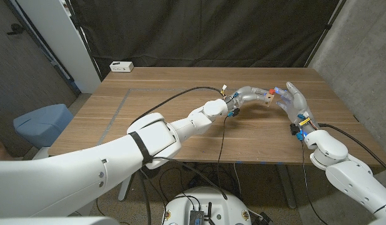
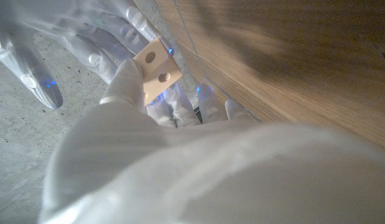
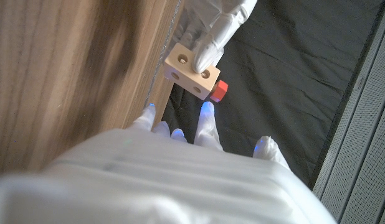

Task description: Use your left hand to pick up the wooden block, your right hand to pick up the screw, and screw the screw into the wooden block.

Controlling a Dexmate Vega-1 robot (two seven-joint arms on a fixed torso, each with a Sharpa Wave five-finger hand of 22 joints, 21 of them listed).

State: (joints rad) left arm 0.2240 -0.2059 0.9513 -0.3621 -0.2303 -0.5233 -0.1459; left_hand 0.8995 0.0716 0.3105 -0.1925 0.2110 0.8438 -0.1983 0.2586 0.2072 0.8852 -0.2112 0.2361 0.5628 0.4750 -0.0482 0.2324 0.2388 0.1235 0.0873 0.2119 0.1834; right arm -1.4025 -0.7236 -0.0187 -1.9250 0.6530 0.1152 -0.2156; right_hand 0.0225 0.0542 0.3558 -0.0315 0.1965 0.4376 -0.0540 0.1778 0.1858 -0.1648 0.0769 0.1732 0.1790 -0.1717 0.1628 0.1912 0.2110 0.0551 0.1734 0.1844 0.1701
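The light wooden block [image 1: 268, 98] with round holes hangs above the table's right middle, gripped by my left hand [image 1: 250, 97]. In the left wrist view my left hand's fingers [image 2: 125, 79] press on the block [image 2: 157, 68]. The red screw [image 1: 280, 92] sticks out of the block's side facing my right hand [image 1: 296, 105]. In the right wrist view the screw's red head [image 3: 221, 91] sits against the block [image 3: 191, 70], and my right hand's fingertips [image 3: 207, 113] stand spread just short of it, holding nothing. The spread right hand [image 2: 74, 34] shows behind the block.
The wooden table [image 1: 168, 100] carries a white box [image 1: 121, 66] at its far left corner. A black curtain hangs behind. A blue chair [image 1: 42, 122] stands left of the table. Cables [image 1: 199, 90] trail over the left arm.
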